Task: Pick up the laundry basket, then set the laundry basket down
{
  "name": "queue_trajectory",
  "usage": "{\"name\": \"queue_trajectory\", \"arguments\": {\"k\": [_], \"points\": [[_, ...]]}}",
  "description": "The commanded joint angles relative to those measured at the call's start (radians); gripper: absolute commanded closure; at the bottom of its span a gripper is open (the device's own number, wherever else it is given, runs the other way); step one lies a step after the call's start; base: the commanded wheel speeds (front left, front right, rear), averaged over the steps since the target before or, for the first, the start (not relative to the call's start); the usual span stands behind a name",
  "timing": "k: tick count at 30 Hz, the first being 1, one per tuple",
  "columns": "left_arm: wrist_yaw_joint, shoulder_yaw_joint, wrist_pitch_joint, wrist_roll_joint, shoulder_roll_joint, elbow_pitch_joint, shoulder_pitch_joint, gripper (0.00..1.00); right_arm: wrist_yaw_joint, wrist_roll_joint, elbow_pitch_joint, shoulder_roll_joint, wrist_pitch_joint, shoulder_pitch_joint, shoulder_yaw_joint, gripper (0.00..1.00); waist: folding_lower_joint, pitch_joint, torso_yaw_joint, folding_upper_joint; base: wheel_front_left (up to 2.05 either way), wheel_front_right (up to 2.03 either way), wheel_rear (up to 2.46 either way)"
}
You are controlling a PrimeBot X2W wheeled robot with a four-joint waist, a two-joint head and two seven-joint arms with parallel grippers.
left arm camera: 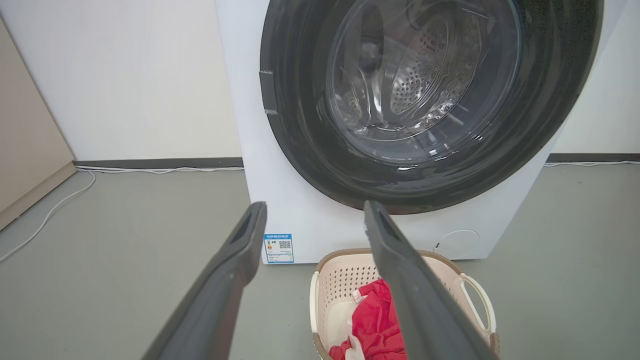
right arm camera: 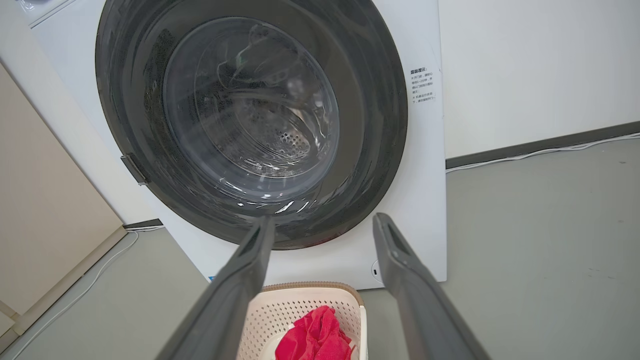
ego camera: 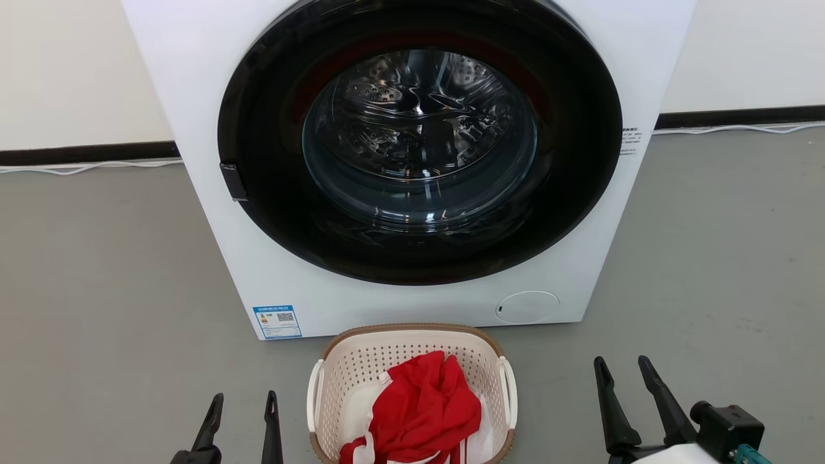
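Observation:
The laundry basket [ego camera: 361, 361], cream-white and perforated with a brown rim and white loop handles, sits on the grey floor right in front of the washing machine, holding red and white clothing [ego camera: 422, 409]. My left gripper [ego camera: 243, 403] hangs open to the basket's left, clear of its handle. My right gripper [ego camera: 624, 367] is open to the basket's right, further off. The left wrist view has the basket [left arm camera: 340, 277] low between and behind my left gripper [left arm camera: 315, 210]. The right wrist view shows the basket [right arm camera: 300, 307] below my right gripper [right arm camera: 324, 222].
A white front-loading washing machine [ego camera: 567, 270] with a closed dark round door [ego camera: 419, 142] stands just behind the basket. White cables [ego camera: 84, 167] run along the dark baseboard. A beige cabinet side [left arm camera: 25, 150] stands at the left. Grey floor lies open on both sides.

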Motion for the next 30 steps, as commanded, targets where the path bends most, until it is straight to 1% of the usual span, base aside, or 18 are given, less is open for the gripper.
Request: {"name": "queue_trajectory", "arguments": {"k": [1,4,5,8,12,16,20,30], "points": [[-0.002,0.036,-0.006,0.011,-0.005,-0.033,-0.032,0.00,0.006,0.003,-0.034,-0.002,-0.012,-0.022,0.022,0.00,0.0001,0.003,0.002,-0.0001,0.00,0.00,0.00],[-0.002,0.040,-0.006,0.016,-0.006,-0.039,-0.033,0.00,0.006,0.003,-0.038,-0.002,-0.012,-0.025,0.019,0.00,0.0001,0.006,0.004,-0.0001,0.00,0.00,0.00],[0.000,0.006,0.000,0.006,-0.003,-0.008,0.000,1.00,0.000,0.000,-0.012,0.000,0.000,0.000,-0.004,1.00,0.0001,0.006,0.004,-0.0001,0.00,0.00,0.00],[0.000,0.002,0.001,0.005,-0.008,0.025,0.001,1.00,-0.001,0.000,0.017,0.001,0.001,0.006,-0.003,1.00,0.0001,0.007,0.004,-0.0001,0.00,0.00,0.00],[-0.006,0.005,0.006,-0.030,-0.009,0.024,-0.002,1.00,-0.001,0.033,0.014,0.001,0.008,0.003,-0.005,1.00,0.0003,0.007,0.004,-0.0001,0.00,0.00,0.00],[-0.015,0.012,0.016,-0.079,-0.008,0.027,-0.010,1.00,-0.001,0.078,0.011,-0.001,0.019,-0.001,-0.009,1.00,0.0022,0.006,0.003,-0.0001,0.00,0.00,0.00],[-0.025,0.018,0.026,-0.127,-0.008,0.032,-0.020,1.00,0.000,0.121,0.010,-0.002,0.029,-0.006,-0.012,1.00,0.0002,0.009,0.003,-0.0001,0.00,0.00,0.00],[-0.050,0.034,0.051,-0.247,-0.008,0.048,-0.046,1.00,0.000,0.231,0.006,-0.005,0.056,-0.019,-0.022,1.00,0.0001,0.012,0.003,-0.0001,0.00,0.00,0.00]]}}
